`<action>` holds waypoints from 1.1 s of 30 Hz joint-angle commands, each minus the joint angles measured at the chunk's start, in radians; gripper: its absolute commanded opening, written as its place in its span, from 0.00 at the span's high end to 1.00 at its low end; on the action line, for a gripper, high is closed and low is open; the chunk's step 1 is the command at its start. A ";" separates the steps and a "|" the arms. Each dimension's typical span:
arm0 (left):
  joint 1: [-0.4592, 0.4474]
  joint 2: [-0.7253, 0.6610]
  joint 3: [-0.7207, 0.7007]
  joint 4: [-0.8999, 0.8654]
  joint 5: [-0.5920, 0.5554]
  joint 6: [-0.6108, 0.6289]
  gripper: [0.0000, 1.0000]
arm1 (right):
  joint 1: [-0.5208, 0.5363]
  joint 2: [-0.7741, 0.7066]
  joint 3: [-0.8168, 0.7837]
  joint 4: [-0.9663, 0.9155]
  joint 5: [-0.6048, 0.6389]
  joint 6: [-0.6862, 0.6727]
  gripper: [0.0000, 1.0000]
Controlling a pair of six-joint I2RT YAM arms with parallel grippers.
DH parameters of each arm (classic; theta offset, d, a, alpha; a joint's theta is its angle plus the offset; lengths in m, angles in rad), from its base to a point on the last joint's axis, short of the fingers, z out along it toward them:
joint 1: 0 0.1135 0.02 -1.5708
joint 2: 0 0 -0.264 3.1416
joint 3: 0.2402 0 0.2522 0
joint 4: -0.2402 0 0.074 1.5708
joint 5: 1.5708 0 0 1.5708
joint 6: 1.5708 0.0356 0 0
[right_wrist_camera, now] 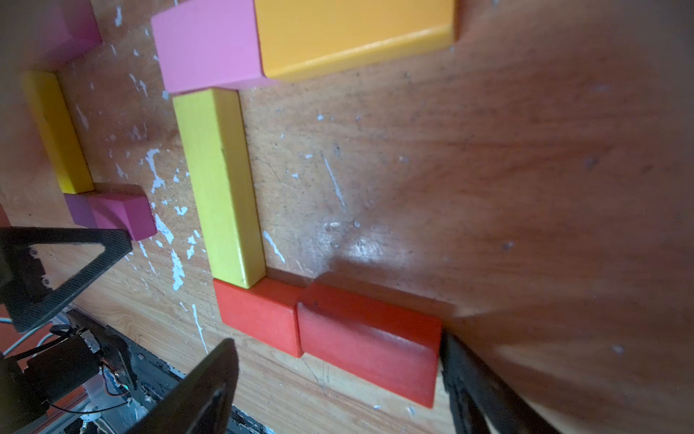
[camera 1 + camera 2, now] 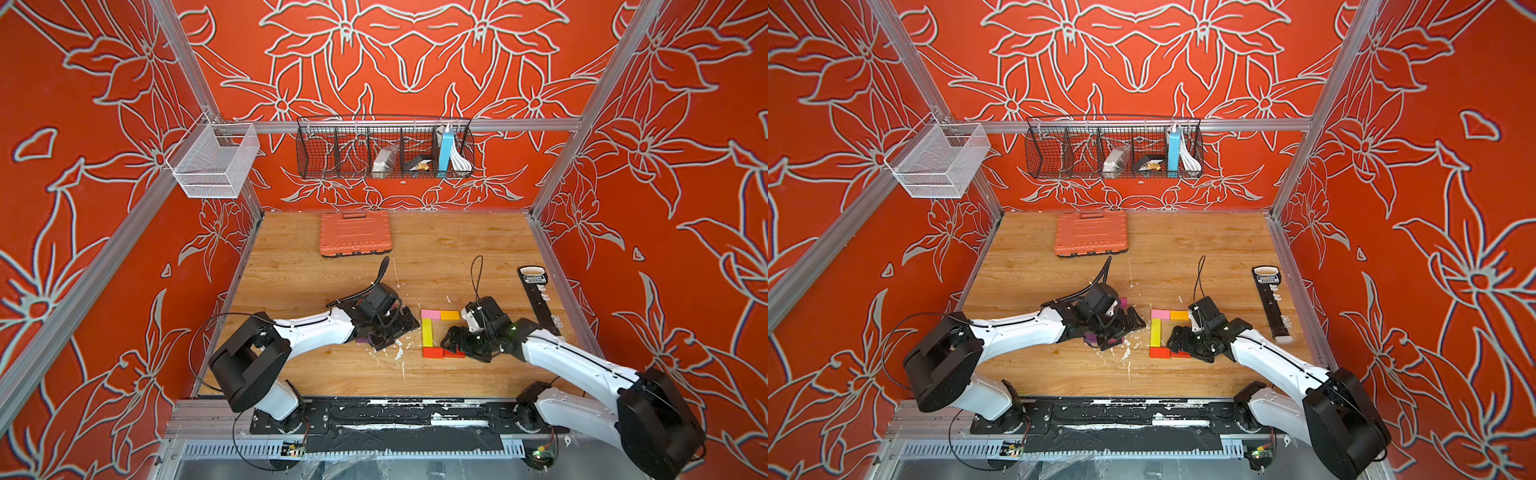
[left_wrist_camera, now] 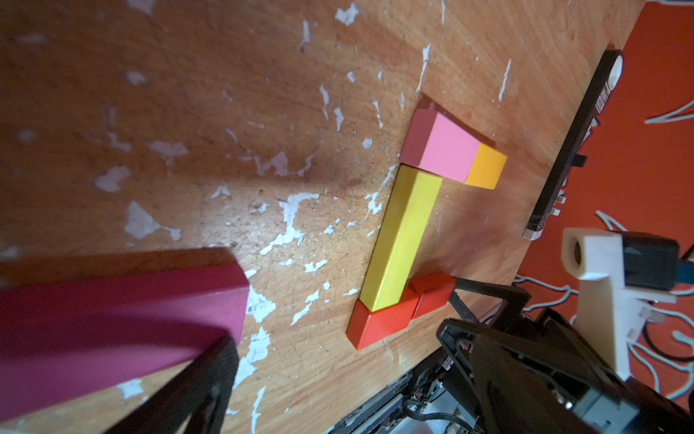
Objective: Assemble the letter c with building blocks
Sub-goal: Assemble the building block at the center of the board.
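1. Right gripper [image 2: 456, 344], low and right of centre in both top views, had its jaws spread wide. In the right wrist view one finger [image 1: 463, 375] pressed against the outer end of a red block [image 1: 368, 345]. The other finger stood clear at the bottom edge of the frame, below the corner red block [image 1: 259, 315].
2. Left gripper [image 2: 395, 332], just left of centre, was also spread wide and gripped nothing. Its one visible finger [image 3: 195, 383] sat beside a magenta block [image 3: 112, 312], perhaps touching it, though the blur left that unclear.
3. Orange case [image 2: 355, 232] lay flat at the upper middle of the wooden table [image 2: 316, 291], well apart from both arms.
4. Black strip [image 2: 538, 299] lay along the table's right edge.
5. Long yellow block [image 2: 427, 332] formed the C's spine at centre frame, between the two grippers.
6. Pink block [image 2: 431, 314] and orange block [image 2: 450, 315] touched end to end as the top bar, and the two reds made the bottom bar.
7. Spare yellow block [image 1: 56, 131] and purple block [image 1: 77, 210] lay at the left of the right wrist view, the purple against the magenta.
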 commanded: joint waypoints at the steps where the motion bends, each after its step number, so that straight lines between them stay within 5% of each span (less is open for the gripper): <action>1: -0.009 0.016 0.018 -0.002 0.001 -0.007 0.02 | -0.004 0.029 -0.005 -0.020 0.009 -0.001 0.13; 17: -0.010 0.029 0.028 -0.003 0.010 -0.006 0.01 | -0.004 -0.059 0.075 -0.179 0.131 -0.034 0.14; 33: -0.012 0.041 0.037 -0.004 0.011 -0.007 0.02 | 0.024 0.146 0.239 -0.104 0.060 -0.139 0.16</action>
